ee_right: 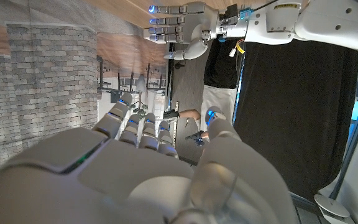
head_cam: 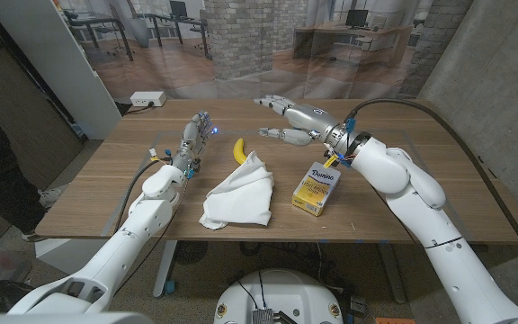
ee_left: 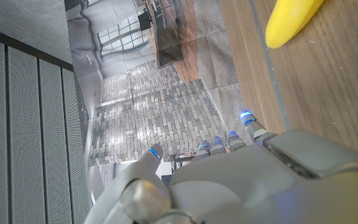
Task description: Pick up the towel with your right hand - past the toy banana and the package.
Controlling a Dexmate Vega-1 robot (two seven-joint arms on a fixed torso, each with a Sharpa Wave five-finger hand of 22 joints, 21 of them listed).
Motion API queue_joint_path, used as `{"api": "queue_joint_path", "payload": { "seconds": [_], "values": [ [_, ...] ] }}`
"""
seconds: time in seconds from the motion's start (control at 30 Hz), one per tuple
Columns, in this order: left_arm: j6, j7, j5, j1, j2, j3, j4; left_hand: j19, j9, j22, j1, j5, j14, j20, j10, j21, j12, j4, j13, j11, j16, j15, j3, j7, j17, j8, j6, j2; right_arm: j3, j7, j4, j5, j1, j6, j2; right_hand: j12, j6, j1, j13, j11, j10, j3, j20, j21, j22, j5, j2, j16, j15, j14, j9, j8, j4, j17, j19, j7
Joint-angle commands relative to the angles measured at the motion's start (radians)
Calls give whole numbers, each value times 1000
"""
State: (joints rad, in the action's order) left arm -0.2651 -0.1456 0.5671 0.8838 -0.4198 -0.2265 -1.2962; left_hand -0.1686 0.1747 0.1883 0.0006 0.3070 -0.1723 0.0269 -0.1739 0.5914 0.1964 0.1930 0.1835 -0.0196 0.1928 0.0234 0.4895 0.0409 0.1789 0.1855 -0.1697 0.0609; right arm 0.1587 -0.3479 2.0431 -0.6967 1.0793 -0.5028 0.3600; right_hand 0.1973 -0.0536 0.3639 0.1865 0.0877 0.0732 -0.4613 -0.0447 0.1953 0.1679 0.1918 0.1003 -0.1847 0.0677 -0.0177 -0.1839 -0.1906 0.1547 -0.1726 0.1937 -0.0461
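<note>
**A:** Near the tabletop's (head_cam: 403, 216) middle, the crumpled white cloth towel (head_cam: 238, 195) is lying in a loose heap. Why is it a reach for the right side?

**B:** It is sitting between the two arms. The yellow toy banana (head_cam: 238, 149) is lying just behind it, touching or nearly touching its far tip. The yellow cardboard package with "Domino" print (head_cam: 317, 189) is lying flat just beside it on the robot's right. My judgement: that package is sitting clear of the straight path from the right hand, so the approach is not having to go over or around it.

**A:** Right robot hand (head_cam: 291, 120)?

**B:** It is hovering beyond the package, near the far edge, apparently clear of the wood. Fingers are stretching out apart, thumb spread below them, nothing in it, nothing touched.

**A:** Left robot hand (head_cam: 195, 137)?

**B:** It is sitting on the left of the banana, fingers extended toward the far edge, holding nothing. Whether it is touching the wood I cannot tell. Its wrist camera is catching the banana's tip (ee_left: 291, 22) close by.

**A:** Progress?

**B:** Towel is not yet grasped.
</note>
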Motion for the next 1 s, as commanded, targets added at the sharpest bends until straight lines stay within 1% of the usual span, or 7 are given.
{"api": "queue_joint_path", "payload": {
  "seconds": [0.03,0.37,1.0],
  "values": [
    [2,4,3,7,-5,2,-10,-165,1,2,3,5,-200,6,-163,-3,4,1,3,1,4,2,5,-6,5,-1,-161,123,26,-39,5,-24,-4,8,8,0,-3,13,2,-3,-2,-2,0,-5,3,0,-2,1,-1,-5,-2,-2,2,-2,-3,1],
    [-2,2,5,11,-7,1,-13,-165,1,2,3,5,-199,6,-163,-4,4,1,3,1,4,2,4,-7,5,-1,-160,122,45,-62,11,-58,-10,16,10,-1,-4,14,3,-4,-4,-1,0,-5,3,-1,-1,1,-2,-7,-2,-3,2,-3,-5,3],
    [0,15,7,23,-14,1,-28,-164,1,2,3,5,-199,5,-162,-5,4,0,3,2,4,2,3,-6,5,-1,-158,122,86,-146,7,-79,-27,37,21,-2,-1,15,3,-6,-7,1,-1,-5,3,-1,2,0,-3,-7,-3,-2,-1,-3,-5,5]
  ]
}}
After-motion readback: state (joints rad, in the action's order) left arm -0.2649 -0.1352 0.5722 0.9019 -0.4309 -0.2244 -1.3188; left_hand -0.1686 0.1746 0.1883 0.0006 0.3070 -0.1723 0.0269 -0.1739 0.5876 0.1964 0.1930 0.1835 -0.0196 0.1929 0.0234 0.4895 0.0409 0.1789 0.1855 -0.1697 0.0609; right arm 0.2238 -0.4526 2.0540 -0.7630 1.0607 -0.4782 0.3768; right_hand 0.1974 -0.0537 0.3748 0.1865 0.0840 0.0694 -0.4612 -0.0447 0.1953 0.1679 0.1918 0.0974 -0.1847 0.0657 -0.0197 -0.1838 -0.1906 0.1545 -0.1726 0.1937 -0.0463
